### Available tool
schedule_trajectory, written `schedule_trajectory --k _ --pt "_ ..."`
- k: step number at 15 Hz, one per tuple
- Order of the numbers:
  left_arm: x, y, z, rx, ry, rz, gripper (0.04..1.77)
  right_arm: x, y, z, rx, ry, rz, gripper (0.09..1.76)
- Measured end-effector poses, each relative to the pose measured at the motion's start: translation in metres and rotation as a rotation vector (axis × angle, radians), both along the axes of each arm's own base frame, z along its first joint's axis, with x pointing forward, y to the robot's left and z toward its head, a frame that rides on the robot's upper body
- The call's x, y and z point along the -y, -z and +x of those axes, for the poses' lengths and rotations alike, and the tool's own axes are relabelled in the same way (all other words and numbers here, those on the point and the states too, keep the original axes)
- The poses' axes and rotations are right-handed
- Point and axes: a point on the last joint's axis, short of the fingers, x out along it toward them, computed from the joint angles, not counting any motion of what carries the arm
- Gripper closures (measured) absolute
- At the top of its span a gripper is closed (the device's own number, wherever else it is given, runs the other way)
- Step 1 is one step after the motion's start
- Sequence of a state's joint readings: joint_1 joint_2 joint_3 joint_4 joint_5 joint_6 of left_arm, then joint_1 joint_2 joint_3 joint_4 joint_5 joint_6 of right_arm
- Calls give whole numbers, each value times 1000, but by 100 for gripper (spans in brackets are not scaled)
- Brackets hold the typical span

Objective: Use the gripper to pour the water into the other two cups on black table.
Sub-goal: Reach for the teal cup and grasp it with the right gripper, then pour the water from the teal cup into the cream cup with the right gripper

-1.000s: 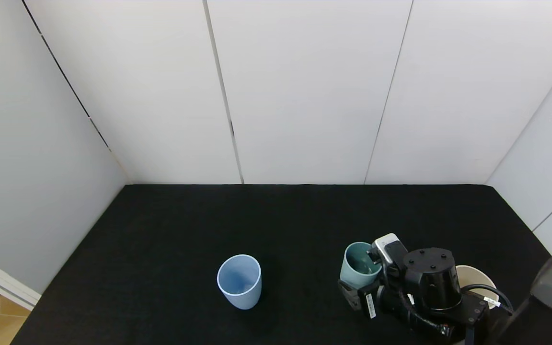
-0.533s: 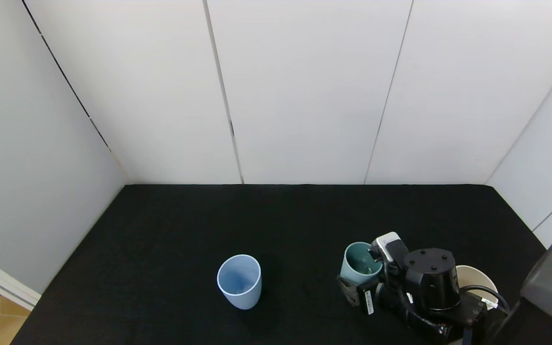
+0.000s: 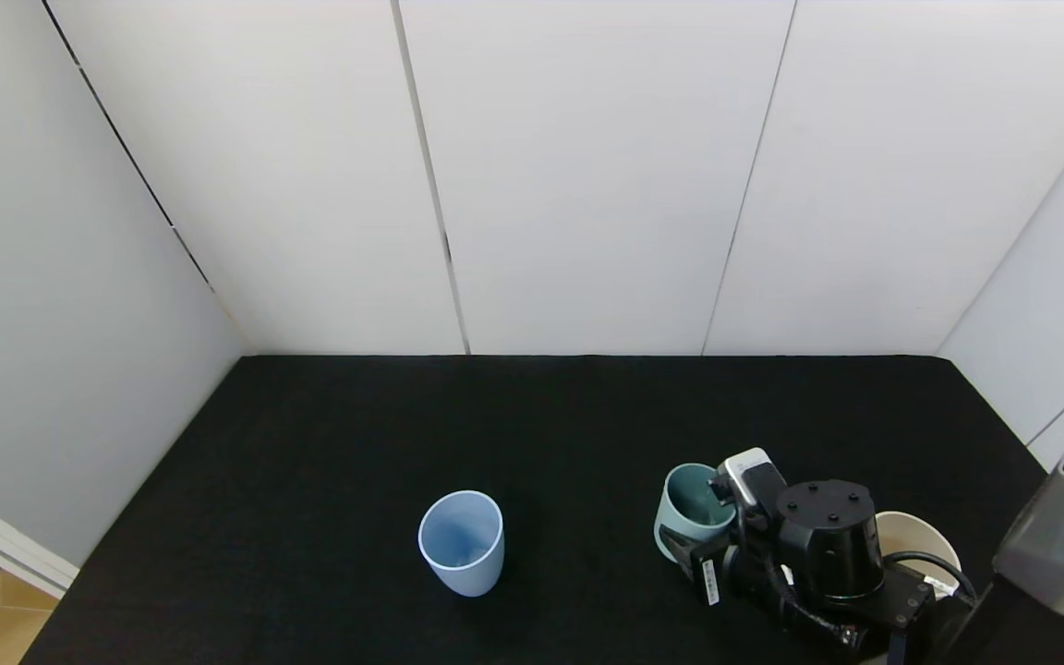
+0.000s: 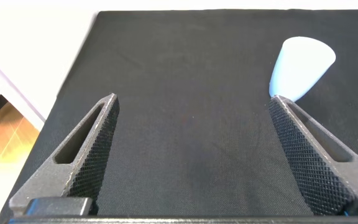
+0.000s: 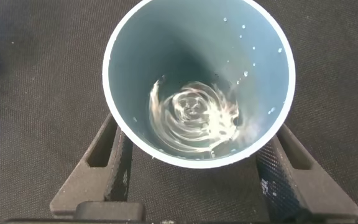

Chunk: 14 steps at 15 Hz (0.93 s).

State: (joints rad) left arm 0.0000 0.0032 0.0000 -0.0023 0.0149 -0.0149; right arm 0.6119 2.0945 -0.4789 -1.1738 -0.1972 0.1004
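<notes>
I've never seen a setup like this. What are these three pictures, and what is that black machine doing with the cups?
It is a two-armed robot. One picture looks down from its head; the other two come from cameras on its wrists. On the black table stand a light blue cup, a teal cup and a cream cup. The right claw has its fingers on either side of the teal cup, which holds water. The left claw hangs open over bare table near the blue cup.

On the black desk (image 3: 329, 443), a light blue cup (image 3: 461, 541) stands upright, well apart from the cream cup (image 3: 920, 540) and the right gripper (image 5: 194, 180) clasping the teal cup (image 5: 197, 81) of rippling water (image 5: 194, 115).
</notes>
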Motion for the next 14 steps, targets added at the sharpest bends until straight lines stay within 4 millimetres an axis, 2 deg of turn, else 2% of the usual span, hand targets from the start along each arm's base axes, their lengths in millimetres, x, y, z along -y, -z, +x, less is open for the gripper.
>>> schedule_trajectory --k 6,14 --pt "0 0 0 0 0 0 9 1 -6 -1 17 2 13 67" --pt "0 0 0 0 0 0 9 8 -42 -8 112 35 51 67"
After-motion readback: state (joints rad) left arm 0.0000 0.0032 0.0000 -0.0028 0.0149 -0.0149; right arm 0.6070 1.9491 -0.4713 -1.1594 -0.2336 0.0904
